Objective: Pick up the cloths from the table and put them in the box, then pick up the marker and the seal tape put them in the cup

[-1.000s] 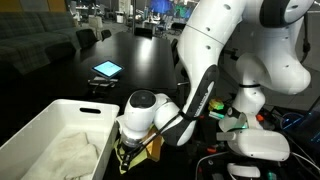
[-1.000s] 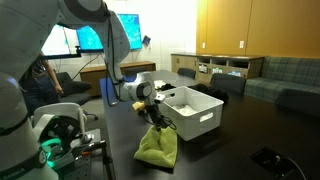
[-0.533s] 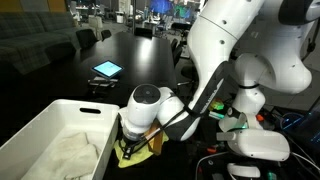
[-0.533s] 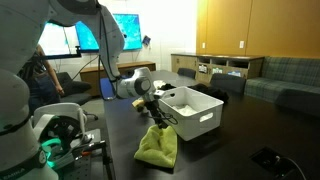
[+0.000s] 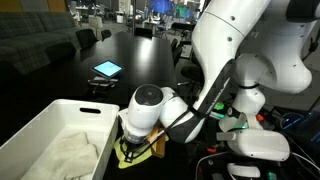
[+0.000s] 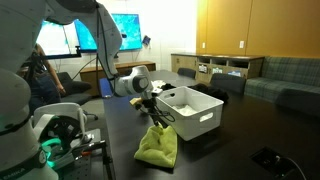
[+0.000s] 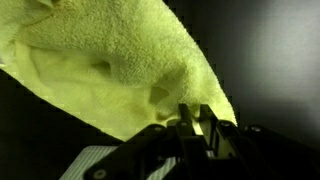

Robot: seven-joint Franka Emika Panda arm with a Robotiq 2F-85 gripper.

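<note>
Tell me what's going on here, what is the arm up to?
The robot arm has its gripper down at the dark table, beside the white box. In the wrist view its fingers look pinched on an edge of the yellow cloth. Most of that cloth rests crumpled on the table, drawn up to a peak under the gripper. The off-white cloth already lies inside the box, so one cloth is in and the yellow one is being picked up.

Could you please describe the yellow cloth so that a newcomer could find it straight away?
Find the large white box on the dark table. Beside it lies the yellow cloth, one corner pinched in the gripper. It is bright yellow, whereas the off-white cloth lies inside the box.
</note>
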